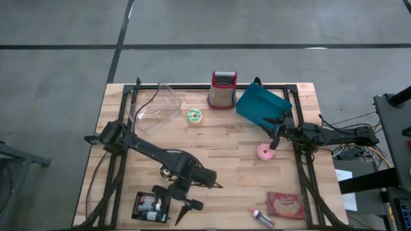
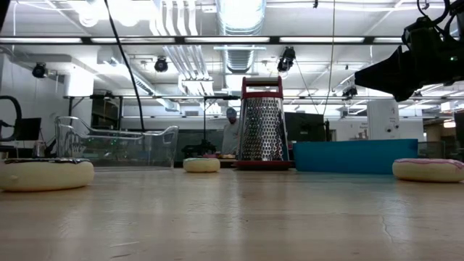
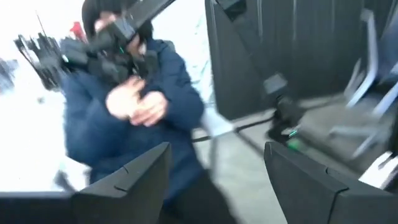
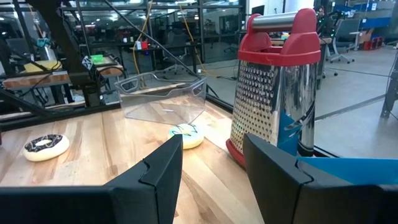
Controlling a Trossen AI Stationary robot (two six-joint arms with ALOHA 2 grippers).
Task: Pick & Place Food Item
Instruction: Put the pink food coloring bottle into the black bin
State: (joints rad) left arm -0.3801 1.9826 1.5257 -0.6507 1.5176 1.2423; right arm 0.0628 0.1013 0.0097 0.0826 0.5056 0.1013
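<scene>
Three doughnuts lie on the wooden counter (image 1: 231, 160): a green-iced doughnut (image 1: 194, 115) near the far edge, just beside the clear plastic container (image 1: 154, 106); a pink-iced doughnut (image 1: 264, 152) toward the right side; and a chocolate-iced doughnut (image 4: 46, 146), seen from the right wrist view lying apart from the others, and mostly hidden under the left arm in the high view. One box grater (image 1: 222, 90), metal with red handle and red base, stands upright at the far edge, between the clear container and a blue tray (image 1: 260, 104) that sits tilted at the far right corner. Near edge, right: one red packet (image 1: 284, 205) and, beside it, a small tube (image 1: 262, 217). Near edge, left: one dark basket (image 1: 150, 206) holding small bottles. Left hand (image 1: 183, 205): raised over the near-left part of the counter beside the dark basket, fingers (image 3: 134, 180) apart, nothing between them; its wrist view looks out past the counter at a person in a dark blue jacket (image 3: 127, 115). Right hand (image 1: 276, 133): reaching in from the right edge, poised between the blue tray and the pink-iced doughnut, just beside the latter, fingers (image 4: 155, 168) apart with only empty space between them, pointed toward the grater and the green-iced doughnut. None of the doughnuts is gripped; all rest flat on the counter. The low view shows a second person standing far behind the grater.
</scene>
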